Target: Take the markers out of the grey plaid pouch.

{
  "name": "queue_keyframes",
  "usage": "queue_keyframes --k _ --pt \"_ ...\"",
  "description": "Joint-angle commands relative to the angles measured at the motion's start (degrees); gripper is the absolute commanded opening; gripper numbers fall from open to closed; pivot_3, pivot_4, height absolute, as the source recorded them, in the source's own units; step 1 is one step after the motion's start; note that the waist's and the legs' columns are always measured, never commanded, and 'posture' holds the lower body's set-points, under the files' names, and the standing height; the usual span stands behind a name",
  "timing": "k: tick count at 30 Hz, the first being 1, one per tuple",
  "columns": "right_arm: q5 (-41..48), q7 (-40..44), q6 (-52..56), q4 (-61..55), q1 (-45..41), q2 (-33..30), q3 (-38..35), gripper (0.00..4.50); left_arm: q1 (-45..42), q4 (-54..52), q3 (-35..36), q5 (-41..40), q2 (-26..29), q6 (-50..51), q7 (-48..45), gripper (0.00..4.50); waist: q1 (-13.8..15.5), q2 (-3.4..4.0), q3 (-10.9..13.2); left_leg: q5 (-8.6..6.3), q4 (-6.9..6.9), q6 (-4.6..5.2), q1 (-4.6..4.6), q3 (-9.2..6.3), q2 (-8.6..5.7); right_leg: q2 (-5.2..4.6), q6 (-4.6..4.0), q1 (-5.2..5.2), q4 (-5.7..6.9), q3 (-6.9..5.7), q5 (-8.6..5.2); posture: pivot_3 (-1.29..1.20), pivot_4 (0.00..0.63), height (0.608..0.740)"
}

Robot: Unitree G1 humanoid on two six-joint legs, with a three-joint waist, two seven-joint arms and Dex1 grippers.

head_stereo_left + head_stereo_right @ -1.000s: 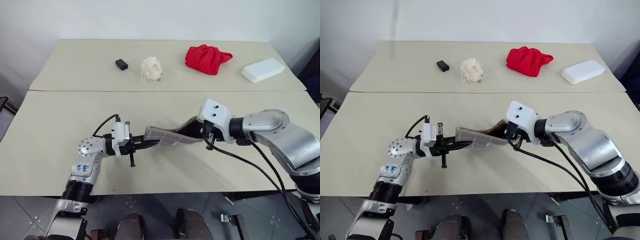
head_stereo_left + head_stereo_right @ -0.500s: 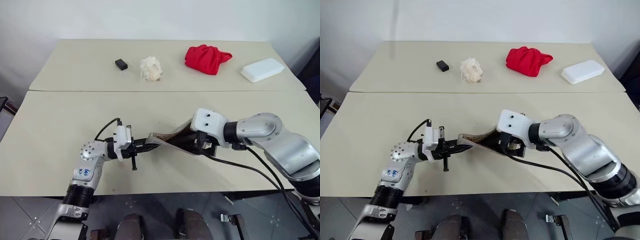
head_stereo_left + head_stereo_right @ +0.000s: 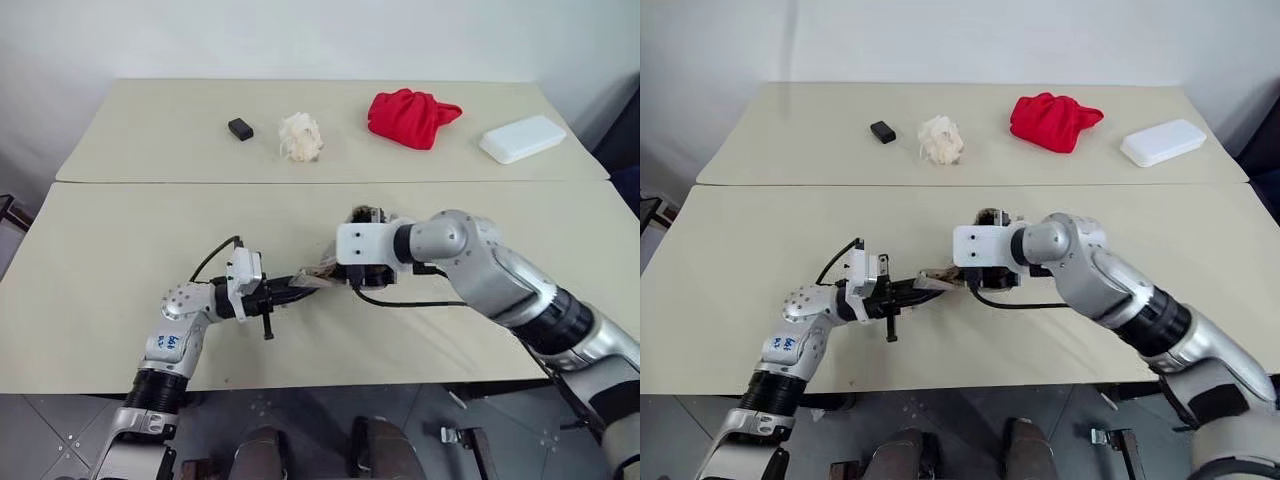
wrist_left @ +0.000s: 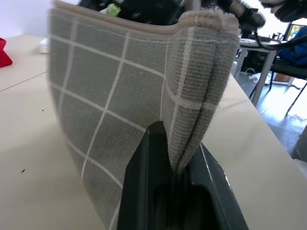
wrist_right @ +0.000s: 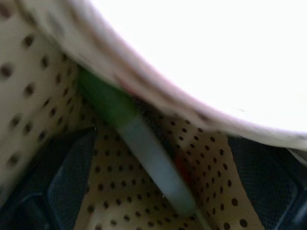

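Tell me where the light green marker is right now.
The slim light green marker pen lies inside the grey plaid fabric pouch, against its tan polka-dot lining, in the right wrist view, between the right gripper's open fingers; the left gripper pinches the pouch's other end.

The place looks like a robot test room in an office or lab. Two plain beige benches [image 3: 120,300] stand end to end against a bare white wall [image 3: 300,40] on a grey tiled floor [image 3: 60,420]. The left wrist view shows a desk with a monitor [image 4: 293,31] and an office chair [image 4: 288,62] behind.
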Motion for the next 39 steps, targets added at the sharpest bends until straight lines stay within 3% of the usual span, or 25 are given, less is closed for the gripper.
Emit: queue_keyframes --k 1,13,20,23,30,39 --pt "-4.2 0.4 -4.9 4.3 -0.6 1.8 0.6 4.47 -1.3 -2.3 0.1 -3.3 -0.9 2.4 -1.7 0.00 -0.1 0.00 0.0 0.00 -0.01 0.00 0.00 0.00 0.00 0.00 0.00 0.00 -0.01 0.00 0.00 0.00 0.150 0.740" --pt "-5.6 2.3 -18.9 9.0 4.6 4.7 -3.4 4.47 -2.3 -8.3 3.0 -15.8 5.2 27.8 -5.4 0.00 -1.1 0.00 0.0 0.01 -0.06 -0.02 0.02 0.00 0.03 0.02 0.00 0.00 0.00 0.00 0.00 0.00 0.150 0.740" --pt "-9.2 2.6 -22.1 13.0 5.6 6.6 -3.2 4.47 -3.2 -8.3 3.7 -17.0 6.5 32.3 -7.1 0.00 -1.1 0.01 0.0 0.02 -0.04 -0.04 0.04 0.00 0.03 0.04 -0.01 0.01 0.04 0.01 -0.01 0.00 0.150 0.740" --pt "-10.3 3.0 -22.7 13.3 6.2 7.2 -3.1 3.84 -3.5 -8.3 3.8 -17.1 6.4 33.2 -7.5 0.00 -1.1 0.00 0.0 0.02 -0.04 -0.05 0.04 0.00 0.03 0.04 -0.01 0.01 0.04 0.01 -0.01 0.00 0.150 0.740" --pt "-11.4 4.8 -22.7 11.8 6.5 7.4 -4.9 1.76 -2.9 -8.9 4.1 -16.8 6.2 33.7 -7.8 0.00 -1.1 0.01 0.0 0.03 -0.04 -0.06 0.05 0.00 0.03 0.05 -0.01 0.01 0.05 0.02 -0.01 0.00 0.150 0.740" --pt "-8.2 8.8 -23.3 5.0 8.5 2.4 -11.7 1.70 -2.3 -7.3 5.7 -12.4 6.4 26.3 -5.1 0.00 -0.9 0.01 0.0 0.03 -0.02 -0.06 0.03 0.00 0.02 0.03 -0.01 0.01 0.03 0.02 -0.01 0.00 0.150 0.740"
